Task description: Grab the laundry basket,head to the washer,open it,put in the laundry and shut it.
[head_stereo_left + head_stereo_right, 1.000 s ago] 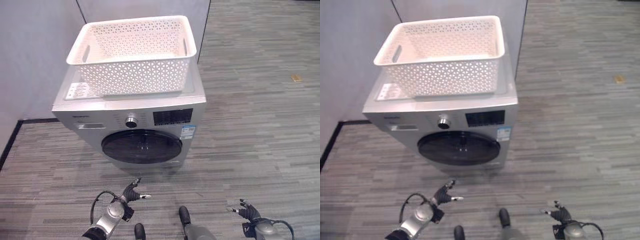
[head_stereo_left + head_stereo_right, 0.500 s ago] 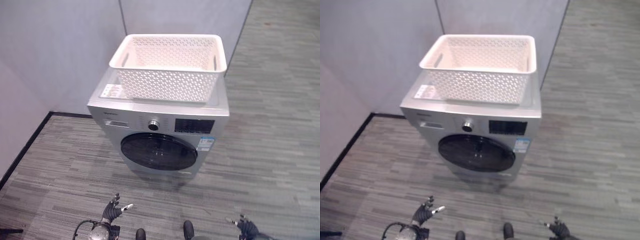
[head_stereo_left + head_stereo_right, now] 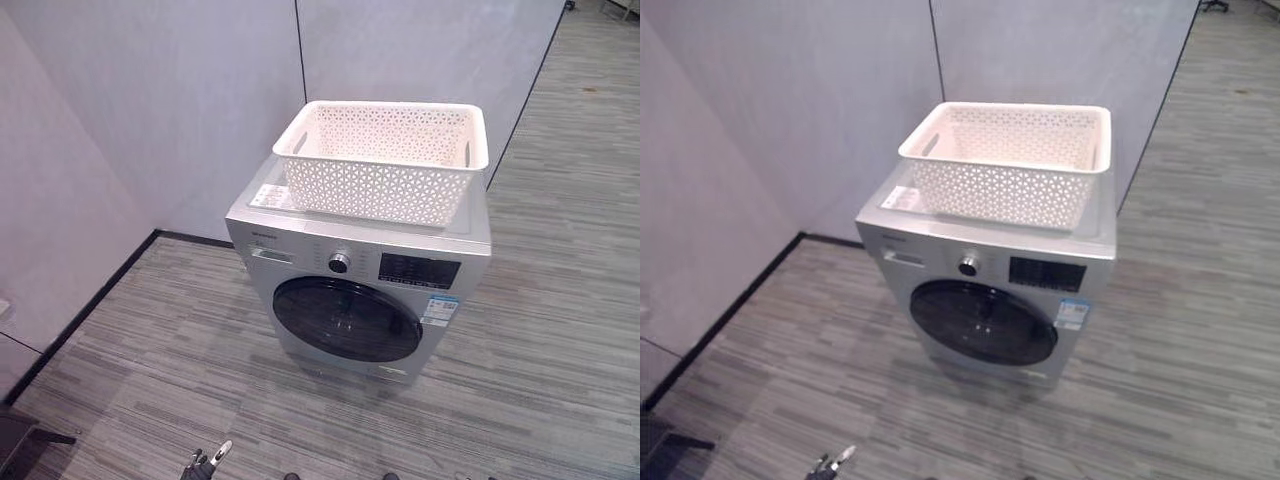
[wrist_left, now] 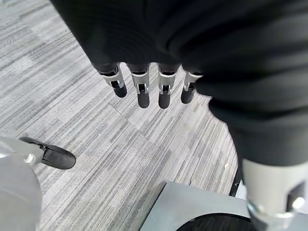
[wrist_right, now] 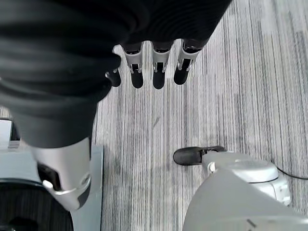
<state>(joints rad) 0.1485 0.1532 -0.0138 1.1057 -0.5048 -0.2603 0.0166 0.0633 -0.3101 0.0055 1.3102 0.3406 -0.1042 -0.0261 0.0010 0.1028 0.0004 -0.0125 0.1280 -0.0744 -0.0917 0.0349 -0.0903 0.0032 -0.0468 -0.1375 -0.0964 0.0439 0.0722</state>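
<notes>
White lattice laundry basket (image 3: 385, 160), slot handles at ends, sits on top of silver washer (image 3: 370, 280); round dark door (image 3: 347, 318) closed. Left hand (image 4: 144, 84) and right hand (image 5: 154, 70) hang over striped grey floor (image 3: 180, 370), fingers straight, released, holding nothing. Left hand's fingertips at bottom edge of eye views.

Your left hand (image 4: 144, 77) hangs low at your side, with its fingers (image 4: 143, 94) straight in a row and pointing down, and it holds nothing; its thumb stands apart from them. From the head camera, its fingertips just show at the bottom edge. Your right hand (image 5: 154, 62) hangs the same way at your other side, fingers (image 5: 159, 72) straight and relaxed, thumb set apart, palm empty. Neither hand touches anything.
</notes>
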